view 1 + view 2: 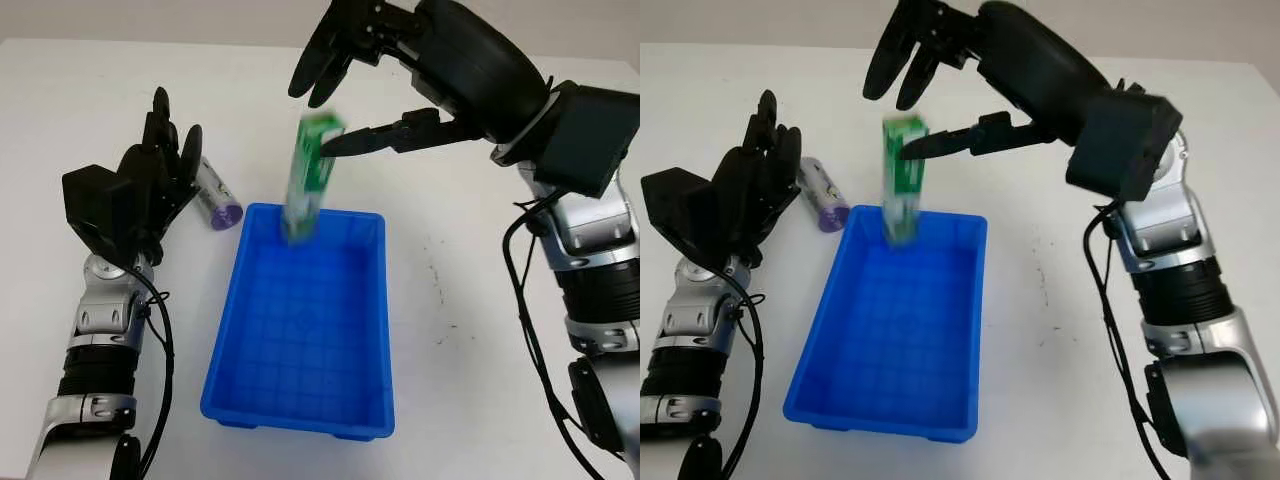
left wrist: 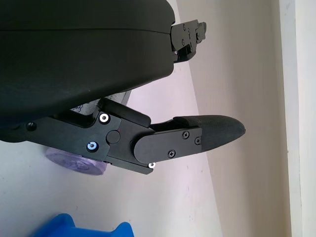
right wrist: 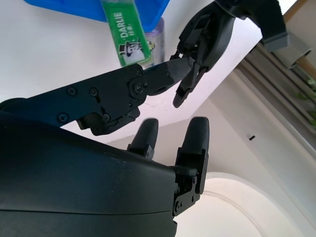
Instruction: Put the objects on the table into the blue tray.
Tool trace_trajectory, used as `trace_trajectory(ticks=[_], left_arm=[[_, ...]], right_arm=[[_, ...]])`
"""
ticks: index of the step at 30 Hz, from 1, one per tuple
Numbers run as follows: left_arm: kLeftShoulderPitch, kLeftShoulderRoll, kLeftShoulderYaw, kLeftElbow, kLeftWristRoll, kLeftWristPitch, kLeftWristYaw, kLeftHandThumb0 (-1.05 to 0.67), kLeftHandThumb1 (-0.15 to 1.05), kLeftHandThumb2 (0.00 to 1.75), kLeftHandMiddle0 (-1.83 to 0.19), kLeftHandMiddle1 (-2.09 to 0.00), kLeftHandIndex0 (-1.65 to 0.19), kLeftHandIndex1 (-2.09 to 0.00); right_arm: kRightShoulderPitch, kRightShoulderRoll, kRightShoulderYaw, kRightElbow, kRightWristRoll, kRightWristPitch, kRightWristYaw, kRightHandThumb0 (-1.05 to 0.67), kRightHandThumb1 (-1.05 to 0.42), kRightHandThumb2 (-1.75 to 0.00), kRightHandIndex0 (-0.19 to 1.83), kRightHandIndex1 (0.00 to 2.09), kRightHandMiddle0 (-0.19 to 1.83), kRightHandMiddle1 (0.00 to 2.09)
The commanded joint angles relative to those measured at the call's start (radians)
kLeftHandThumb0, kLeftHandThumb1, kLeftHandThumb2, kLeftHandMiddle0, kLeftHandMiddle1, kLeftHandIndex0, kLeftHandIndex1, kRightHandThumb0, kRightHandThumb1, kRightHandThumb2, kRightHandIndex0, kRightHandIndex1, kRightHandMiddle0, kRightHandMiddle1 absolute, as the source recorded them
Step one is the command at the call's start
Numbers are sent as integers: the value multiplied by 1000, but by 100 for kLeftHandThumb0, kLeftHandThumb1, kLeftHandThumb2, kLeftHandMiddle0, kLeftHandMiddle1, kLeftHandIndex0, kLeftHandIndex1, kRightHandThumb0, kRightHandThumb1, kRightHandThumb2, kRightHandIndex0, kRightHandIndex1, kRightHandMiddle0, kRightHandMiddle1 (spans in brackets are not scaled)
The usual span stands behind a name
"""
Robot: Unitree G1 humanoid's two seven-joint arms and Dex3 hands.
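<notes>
Green toothpaste box [image 1: 311, 178] falls upright over the blue tray's [image 1: 225, 340] far edge, just below the right hand [image 1: 335, 95], fingers uncurled, gripping nothing. Purple bottle [image 1: 216, 200] lies beside the open left hand [image 1: 160, 165], the nearer one.

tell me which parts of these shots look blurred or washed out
In the left eye view the green toothpaste box is streaked with motion blur over the blue tray, while the right robot hand above it and the left robot hand stay sharp. In the left wrist view the purple-capped tube is soft. In the right wrist view the white table is bright, nearly washed out.
</notes>
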Motion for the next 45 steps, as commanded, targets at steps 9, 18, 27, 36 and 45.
trace_trajectory(ticks=[9,18,27,36,45], left_arm=[[1,1,4,-10,-6,-8,-3,-69,105,54,19,0,19,0],[-5,3,3,-1,-4,-5,-5,-69,105,55,19,0,19,0],[-19,40,7,13,9,-13,-14,-69,105,56,19,0,19,0],[-40,195,16,-14,74,3,-53,-70,105,57,19,0,19,-1],[-63,330,-4,43,144,-76,-111,-68,105,54,19,0,17,-3]], right_arm=[[-1,18,-42,6,-11,-8,17,-51,-101,-5,-5,69,-11,85],[4,64,-108,54,19,-8,-40,-82,-105,-51,-19,1,-19,2],[31,140,-231,296,76,128,-216,-80,-105,-72,-19,0,-19,0],[84,137,-260,417,66,271,-276,-75,-105,-78,-19,0,-19,0],[163,189,-298,322,118,351,-323,-71,-105,-82,-19,0,-19,0]])
